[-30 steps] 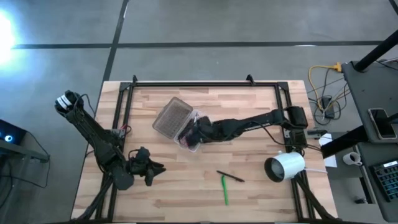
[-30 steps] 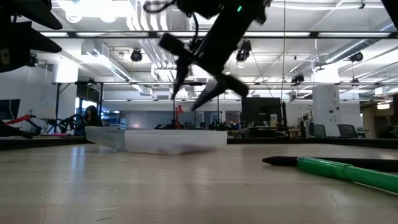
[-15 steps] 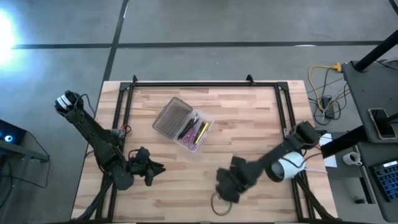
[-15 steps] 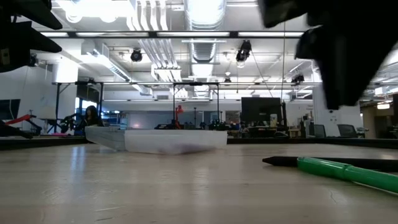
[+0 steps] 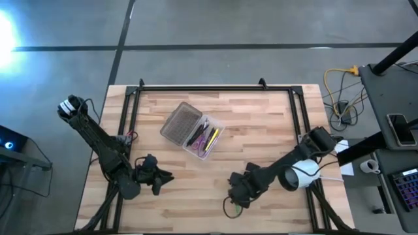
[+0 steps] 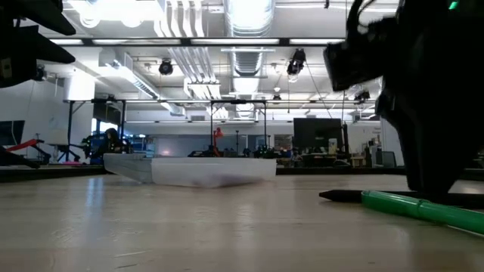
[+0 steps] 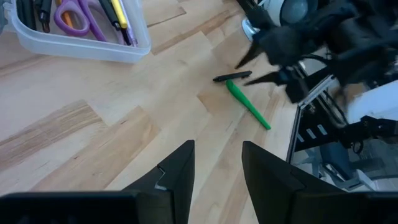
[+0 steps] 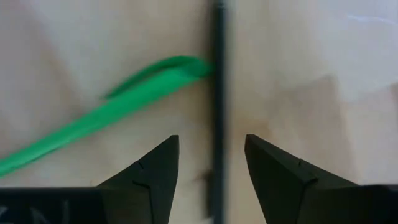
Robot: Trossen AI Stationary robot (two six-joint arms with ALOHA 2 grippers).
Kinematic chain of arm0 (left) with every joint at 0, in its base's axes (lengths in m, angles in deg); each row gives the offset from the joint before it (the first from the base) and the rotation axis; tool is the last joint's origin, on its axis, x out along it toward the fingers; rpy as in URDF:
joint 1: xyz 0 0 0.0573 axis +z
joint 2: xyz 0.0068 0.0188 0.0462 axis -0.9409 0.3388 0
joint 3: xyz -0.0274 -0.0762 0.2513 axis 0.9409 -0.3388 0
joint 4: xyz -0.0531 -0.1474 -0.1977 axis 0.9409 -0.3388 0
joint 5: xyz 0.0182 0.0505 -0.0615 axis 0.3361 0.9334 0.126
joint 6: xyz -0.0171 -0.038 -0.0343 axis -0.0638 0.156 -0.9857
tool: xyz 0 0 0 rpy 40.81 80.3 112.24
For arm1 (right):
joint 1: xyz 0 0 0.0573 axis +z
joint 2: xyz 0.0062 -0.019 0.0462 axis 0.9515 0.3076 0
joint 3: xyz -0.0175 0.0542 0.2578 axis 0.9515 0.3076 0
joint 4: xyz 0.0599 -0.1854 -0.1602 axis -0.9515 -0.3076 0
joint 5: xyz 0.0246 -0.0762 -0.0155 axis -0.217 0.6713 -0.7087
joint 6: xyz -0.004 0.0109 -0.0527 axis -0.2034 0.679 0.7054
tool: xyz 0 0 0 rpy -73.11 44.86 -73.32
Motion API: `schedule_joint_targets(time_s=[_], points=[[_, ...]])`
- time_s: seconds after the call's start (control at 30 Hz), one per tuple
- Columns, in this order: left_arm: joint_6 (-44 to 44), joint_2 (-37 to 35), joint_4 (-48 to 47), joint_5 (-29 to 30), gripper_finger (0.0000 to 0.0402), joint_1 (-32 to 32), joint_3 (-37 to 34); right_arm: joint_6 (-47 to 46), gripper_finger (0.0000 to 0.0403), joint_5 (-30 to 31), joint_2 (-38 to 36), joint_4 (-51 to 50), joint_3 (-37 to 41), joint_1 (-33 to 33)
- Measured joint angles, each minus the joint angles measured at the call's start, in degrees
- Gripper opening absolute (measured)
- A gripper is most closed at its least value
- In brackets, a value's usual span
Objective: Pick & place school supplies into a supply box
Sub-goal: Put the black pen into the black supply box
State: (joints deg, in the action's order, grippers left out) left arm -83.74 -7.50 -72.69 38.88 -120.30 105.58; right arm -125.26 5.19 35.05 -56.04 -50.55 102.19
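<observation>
My right gripper point(image 5: 236, 190) point(image 8: 209, 149) hangs open over the near middle of the table. Its fingers stand on either side of a black pen point(image 8: 219, 93) without touching it. A green marker point(image 8: 118, 109) point(image 6: 423, 208) lies on the wood with one end at the pen point(image 6: 344, 195). From above, the gripper hides the pen and most of the marker. The supply box point(image 5: 192, 128) lies open, its ribbed grey half toward the far left. Its clear half point(image 7: 81, 34) holds purple scissors point(image 7: 69, 14), yellow pencils and black pens. My left gripper point(image 5: 162, 177) point(image 7: 217, 158) waits open near the table's near left corner.
A white cylinder point(image 5: 300, 175) sits at the table's right edge beside the right arm's base. A black frame rail point(image 5: 209, 89) runs along the far edge and down both sides. Bare wood lies between the box and the pen.
My right gripper has left the box and swung toward the table's near edge. It has come down over the black pen and green marker, still open. The box and the supplies in it have stayed put.
</observation>
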Motion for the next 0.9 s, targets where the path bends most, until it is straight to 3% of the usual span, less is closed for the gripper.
schedule_joint_targets(time_s=[0.33, 0.57, 0.63, 0.83, 0.9], points=[[0.0, 0.0, 0.9, 0.0, 0.0117, 0.0, 0.0, 2.4, 0.0162, 0.2, -0.5, 3.5, 5.0, -1.7], [0.0, 0.0, 0.9, 0.0, 0.0117, 0.0, 0.0, 1.1, 0.0050, -0.2, -0.5, 4.3, 6.9, -2.3], [0.0, 0.0, 0.9, 0.0, 0.0117, 0.0, 0.0, -0.3, 0.0024, 0.0, -0.5, 3.9, 6.7, -2.8], [0.0, 0.0, 0.9, 0.0, 0.0117, 0.0, 0.0, -11.0, 0.0019, 2.3, -0.8, 2.7, 4.6, -5.5], [0.0, 0.0, 0.9, 0.0, 0.0117, 0.0, 0.0, -15.8, 0.0018, 7.4, -1.4, 4.3, 4.0, -6.9]])
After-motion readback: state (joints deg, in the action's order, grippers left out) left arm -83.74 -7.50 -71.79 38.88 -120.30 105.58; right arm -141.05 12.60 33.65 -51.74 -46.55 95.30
